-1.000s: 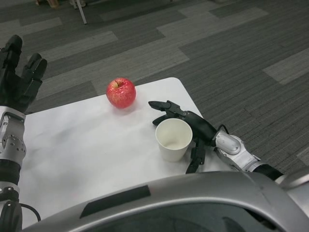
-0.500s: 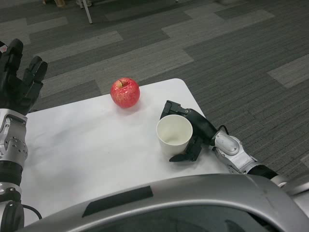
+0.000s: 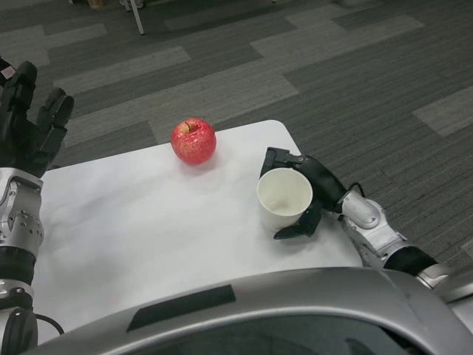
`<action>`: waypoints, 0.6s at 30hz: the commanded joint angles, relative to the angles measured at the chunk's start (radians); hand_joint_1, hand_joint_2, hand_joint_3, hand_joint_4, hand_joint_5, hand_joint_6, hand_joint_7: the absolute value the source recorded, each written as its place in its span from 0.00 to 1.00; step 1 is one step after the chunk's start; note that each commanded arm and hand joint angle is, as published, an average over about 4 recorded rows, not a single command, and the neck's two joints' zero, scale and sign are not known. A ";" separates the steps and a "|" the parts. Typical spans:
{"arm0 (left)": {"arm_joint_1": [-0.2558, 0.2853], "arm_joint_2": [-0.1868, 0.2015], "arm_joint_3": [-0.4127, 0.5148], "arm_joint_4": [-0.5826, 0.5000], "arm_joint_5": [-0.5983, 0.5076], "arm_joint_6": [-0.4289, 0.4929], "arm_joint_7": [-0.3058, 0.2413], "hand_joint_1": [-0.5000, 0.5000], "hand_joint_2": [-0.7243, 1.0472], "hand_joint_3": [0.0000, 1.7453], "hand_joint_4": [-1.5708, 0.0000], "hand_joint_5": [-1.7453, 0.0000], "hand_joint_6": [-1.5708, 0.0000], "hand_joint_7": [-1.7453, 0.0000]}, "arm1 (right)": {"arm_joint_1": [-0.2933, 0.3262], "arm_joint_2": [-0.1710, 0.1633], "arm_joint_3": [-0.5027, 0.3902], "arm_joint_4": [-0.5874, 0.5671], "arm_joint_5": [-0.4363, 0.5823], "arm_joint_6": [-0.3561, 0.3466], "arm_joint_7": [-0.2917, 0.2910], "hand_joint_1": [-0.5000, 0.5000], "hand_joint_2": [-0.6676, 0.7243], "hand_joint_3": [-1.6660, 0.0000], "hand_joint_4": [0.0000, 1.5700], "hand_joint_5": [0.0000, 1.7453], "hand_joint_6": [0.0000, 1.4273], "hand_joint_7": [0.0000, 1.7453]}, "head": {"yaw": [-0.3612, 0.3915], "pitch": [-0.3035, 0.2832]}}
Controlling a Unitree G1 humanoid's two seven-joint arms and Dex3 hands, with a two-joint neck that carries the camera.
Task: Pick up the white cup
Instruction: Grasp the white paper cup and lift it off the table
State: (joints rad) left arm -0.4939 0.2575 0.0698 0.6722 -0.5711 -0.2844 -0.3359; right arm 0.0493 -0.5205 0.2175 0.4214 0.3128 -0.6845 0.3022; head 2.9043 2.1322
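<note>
The white cup [image 3: 284, 197] is upright and empty near the right edge of the white table [image 3: 133, 222]. My right hand [image 3: 314, 188] wraps around it from the right. Its fingers curl behind the cup's far side and its thumb closes under the near side, so the hand grips the cup. Whether the cup's base still touches the table I cannot tell. My left hand [image 3: 28, 124] is raised at the far left beyond the table's edge, fingers apart and holding nothing.
A red apple [image 3: 194, 140] sits near the table's far edge, left of the cup and apart from it. Grey carpet lies beyond the table, whose right edge runs close by my right wrist.
My right hand's fingers have closed around the cup. Cup and hand have shifted a little to the right. The left hand has stayed put.
</note>
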 commanded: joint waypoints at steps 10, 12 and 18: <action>0.018 0.008 0.000 0.005 -0.027 -0.024 0.002 0.09 0.90 0.05 1.00 0.88 1.00 0.92 | -0.185 -0.118 0.006 -0.088 -0.005 0.040 -0.020 0.50 0.32 0.26 0.96 0.78 0.70 0.82 | -0.034 0.058; 0.019 0.008 -0.006 0.002 -0.027 -0.024 0.002 0.09 0.90 0.05 1.00 0.88 1.00 0.92 | -0.228 -0.127 0.036 -0.093 -0.003 0.041 -0.028 0.50 0.32 0.24 0.96 0.78 0.70 0.80 | -0.034 0.067; 0.020 0.008 -0.025 -0.003 -0.018 -0.024 0.002 0.09 0.90 0.05 1.00 0.88 1.00 0.92 | -0.295 -0.128 0.128 -0.128 0.002 0.044 -0.057 0.50 0.32 0.24 0.96 0.72 0.70 0.80 | -0.019 0.117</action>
State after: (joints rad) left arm -0.4747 0.2558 0.0490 0.6715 -0.5983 -0.3010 -0.3357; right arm -0.2200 -0.6448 0.3213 0.3131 0.3094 -0.6459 0.2542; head 2.8849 2.2397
